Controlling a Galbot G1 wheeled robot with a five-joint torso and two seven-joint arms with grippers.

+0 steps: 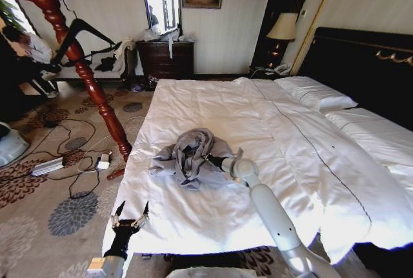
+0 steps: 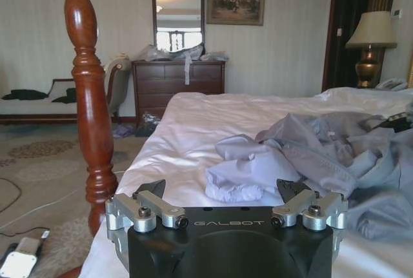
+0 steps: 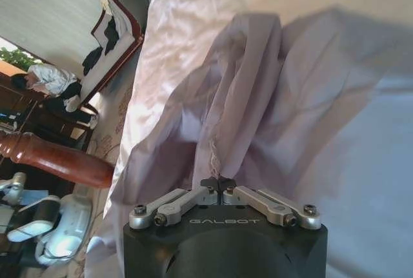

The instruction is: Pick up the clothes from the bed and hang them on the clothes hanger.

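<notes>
Grey jacket [image 1: 192,154] lies crumpled in a heap on the white duvet of the bed [image 1: 213,107], in the half nearer the foot and toward the robot's left edge of the mattress. In the left wrist view the jacket [image 2: 322,155] spreads over the duvet [image 2: 193,123], with 1 pale fold bunched at its near end.

Right gripper [image 1: 210,158] reaches out over the bed on an extended arm and meets the heap at its right side. In the right wrist view the right gripper [image 3: 220,182] has its 2 fingers drawn together, tips touching, pinching a ridge of the jacket fabric [image 3: 271,91]; the cloth rises in folds away from the pinch.

Left gripper [image 1: 129,215] hovers low at the foot corner of the bed, on the robot's left, well apart from the jacket. Its fingers are spread wide with nothing between them; the left wrist view shows the left gripper [image 2: 226,194] the same way, aimed along the mattress at the heap.

Black hanger [image 1: 87,36] hangs on the red-brown wooden coat stand [image 1: 84,71], which stands on the carpet just beside the bed's left side. The stand's turned post [image 2: 90,97] appears beside the mattress edge in the left wrist view.
</notes>
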